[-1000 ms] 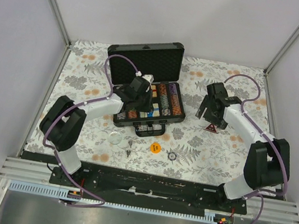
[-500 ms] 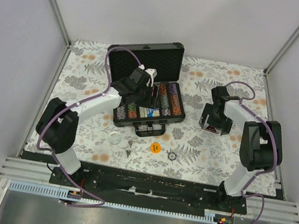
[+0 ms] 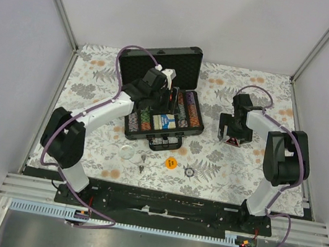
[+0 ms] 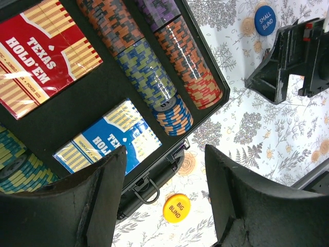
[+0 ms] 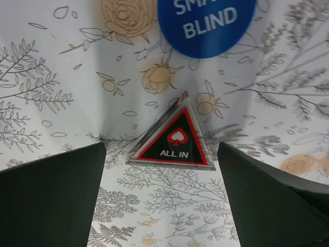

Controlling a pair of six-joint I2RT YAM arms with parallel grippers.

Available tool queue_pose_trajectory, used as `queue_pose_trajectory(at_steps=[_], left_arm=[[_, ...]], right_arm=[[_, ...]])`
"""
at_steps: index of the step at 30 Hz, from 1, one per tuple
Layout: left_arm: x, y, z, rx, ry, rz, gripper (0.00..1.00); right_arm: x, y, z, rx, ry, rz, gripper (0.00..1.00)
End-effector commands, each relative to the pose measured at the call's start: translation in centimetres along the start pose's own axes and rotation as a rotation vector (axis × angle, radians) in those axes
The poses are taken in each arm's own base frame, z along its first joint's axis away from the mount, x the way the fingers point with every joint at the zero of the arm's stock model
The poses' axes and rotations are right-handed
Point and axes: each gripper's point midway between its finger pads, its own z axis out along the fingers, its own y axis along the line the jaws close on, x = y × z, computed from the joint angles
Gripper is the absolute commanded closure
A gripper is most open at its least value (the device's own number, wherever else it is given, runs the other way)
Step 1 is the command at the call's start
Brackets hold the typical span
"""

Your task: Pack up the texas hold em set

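Right arm's jaws, spread wide and empty, hang either side of the black-and-red triangular "ALL IN" marker (image 5: pixel 174 136) lying flat on the floral surface (image 5: pixel 51 77), well right of the open black foam-lined case (image 3: pixel 161 63); left arm's jaws hover released over its striped chips (image 4: pixel 149 77).

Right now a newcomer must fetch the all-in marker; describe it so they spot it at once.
Find the open black case, then look right, below the open right gripper. The marker lies there: a red-edged black triangle, while the blue button beside it is round.
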Motion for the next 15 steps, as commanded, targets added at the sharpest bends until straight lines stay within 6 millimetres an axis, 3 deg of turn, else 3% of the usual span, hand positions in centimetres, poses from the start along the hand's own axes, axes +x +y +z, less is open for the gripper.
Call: queue_pose_trajectory(at_steps=[1, 4, 15], left_arm=[[-1.9, -0.3, -0.3, 0.009, -0.021, 0.058, 0.31], [-2.0, 0.1, -0.6, -0.017, -0.021, 0.077, 0.31], [-0.7, 1.3, -0.9, -0.054, -0.003, 0.097, 0.31]], right_arm=[[-0.6, 2.2, 0.7, -0.147, -0.001, -0.036, 0.02], [0.0, 2.7, 0.7, -0.177, 0.019, -0.032, 0.02], [2.5, 1.3, 0.8, -0.067, 0.096, -0.009, 0.06]])
